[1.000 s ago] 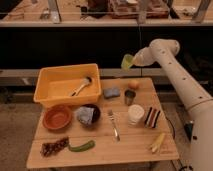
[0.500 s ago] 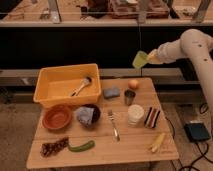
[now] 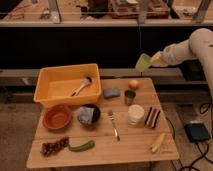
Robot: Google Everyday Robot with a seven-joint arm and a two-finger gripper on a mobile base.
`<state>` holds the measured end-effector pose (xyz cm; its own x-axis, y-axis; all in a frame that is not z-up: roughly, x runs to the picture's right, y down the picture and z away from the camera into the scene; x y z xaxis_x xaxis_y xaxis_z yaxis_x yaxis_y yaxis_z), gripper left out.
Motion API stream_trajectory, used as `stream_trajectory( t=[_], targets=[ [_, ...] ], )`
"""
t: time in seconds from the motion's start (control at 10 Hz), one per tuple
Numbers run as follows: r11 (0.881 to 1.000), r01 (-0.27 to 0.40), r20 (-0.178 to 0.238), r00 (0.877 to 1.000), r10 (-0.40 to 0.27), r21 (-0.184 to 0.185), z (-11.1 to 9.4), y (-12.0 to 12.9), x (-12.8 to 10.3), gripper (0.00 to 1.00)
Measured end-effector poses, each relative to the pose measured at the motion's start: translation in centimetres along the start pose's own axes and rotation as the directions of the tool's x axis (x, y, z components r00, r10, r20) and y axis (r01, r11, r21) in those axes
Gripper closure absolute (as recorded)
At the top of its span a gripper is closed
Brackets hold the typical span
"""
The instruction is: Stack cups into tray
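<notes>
A white robot arm (image 3: 200, 47) reaches in from the right, its gripper (image 3: 153, 59) clenched on a small pale green plastic cup (image 3: 143, 63). The cup hangs tilted in the air, up and to the right of the large yellow rectangular plastic tub (image 3: 60, 98) and well clear of its rim.

The tub sits at the back left of a light wooden table (image 3: 130, 152). A pale-handled utensil (image 3: 81, 86) lies slanted on its floor, and no cup is inside it.

Just beside the tub's right wall lies a blue-grey sponge (image 3: 111, 92). Farther right of the tub, a small dark grey metal cup (image 3: 130, 97) stands upright, with a round orange fruit (image 3: 133, 84) just behind it. Toward the front right of the tub, a wider cream-white cup (image 3: 135, 114) stands upright, near the metal cup but apart from it. A dark striped object (image 3: 152, 117) sits just beside that cup, on the side away from the tub.

Directly in front of the tub rest a round orange-brown bowl (image 3: 57, 117) and a dark bowl (image 3: 87, 115) holding something crumpled and pale. A metal fork (image 3: 114, 124) lies to the right of the dark bowl.

Farthest from the tub, along the table's front edge, lie a dark red cluster (image 3: 54, 147), a long green vegetable (image 3: 81, 146) and a pale yellow piece (image 3: 158, 142).
</notes>
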<state>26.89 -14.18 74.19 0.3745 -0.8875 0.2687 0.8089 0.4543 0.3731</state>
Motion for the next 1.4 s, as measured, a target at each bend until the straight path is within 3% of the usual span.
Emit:
stream_trajectory(
  t=[0.5, 0.7, 0.8, 1.1, 1.4],
  targets=[
    [1.000, 0.002, -0.005, 1.000, -0.002, -0.007, -0.1, 0.1, -0.1, 0.81],
    [1.000, -0.006, -0.058, 0.998, 0.004, -0.025, -1.2, 0.8, -0.8, 0.81],
    [0.999, -0.006, -0.085, 0.996, 0.003, -0.034, -2.7, 1.8, -2.3, 0.81],
    [0.999, 0.011, -0.109, 0.994, -0.016, -0.051, -4.8, 3.5, -6.0, 0.81],
    [0.992, 0.124, -0.073, 0.989, -0.127, -0.035, -7.4, 4.9, -9.9, 0.81]
  ],
)
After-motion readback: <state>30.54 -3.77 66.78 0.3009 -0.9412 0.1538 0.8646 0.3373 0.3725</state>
